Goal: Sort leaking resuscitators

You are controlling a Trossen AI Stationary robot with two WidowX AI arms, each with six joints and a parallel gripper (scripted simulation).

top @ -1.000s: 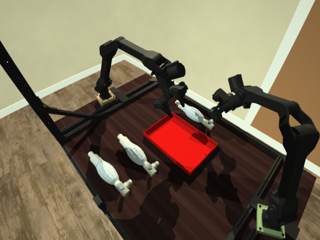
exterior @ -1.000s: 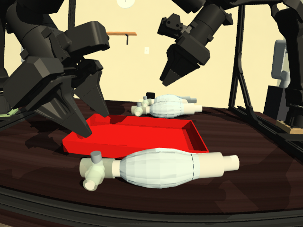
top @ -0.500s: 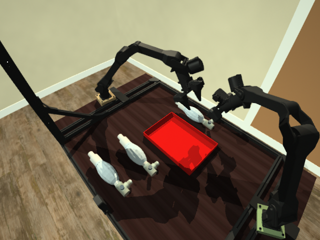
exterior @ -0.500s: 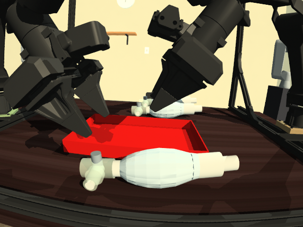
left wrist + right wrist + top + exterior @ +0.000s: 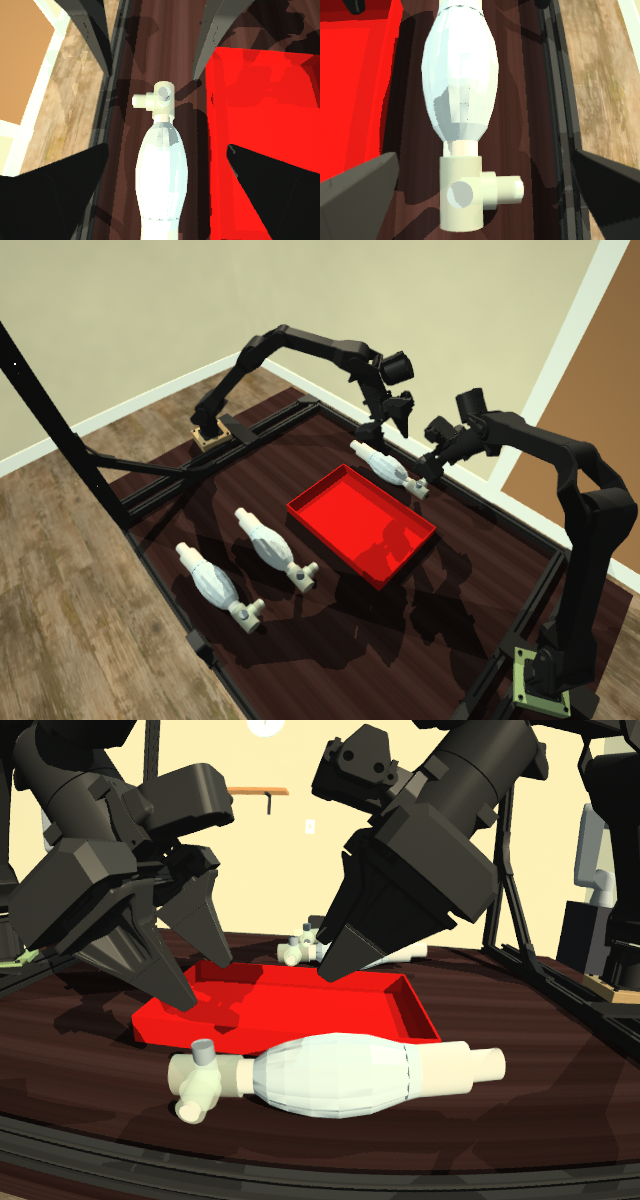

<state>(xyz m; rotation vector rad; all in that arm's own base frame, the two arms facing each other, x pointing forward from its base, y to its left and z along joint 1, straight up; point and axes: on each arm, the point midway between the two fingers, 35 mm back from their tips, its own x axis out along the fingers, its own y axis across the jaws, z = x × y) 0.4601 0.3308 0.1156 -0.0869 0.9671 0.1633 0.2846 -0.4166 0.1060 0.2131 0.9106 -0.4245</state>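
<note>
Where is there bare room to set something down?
The red rectangular tray holds nothing; a strip separates it from the middle white resuscitator. Crowded: around the lone white resuscitator beyond the tray, where the left gripper and right gripper crowd in, jaws open.
</note>
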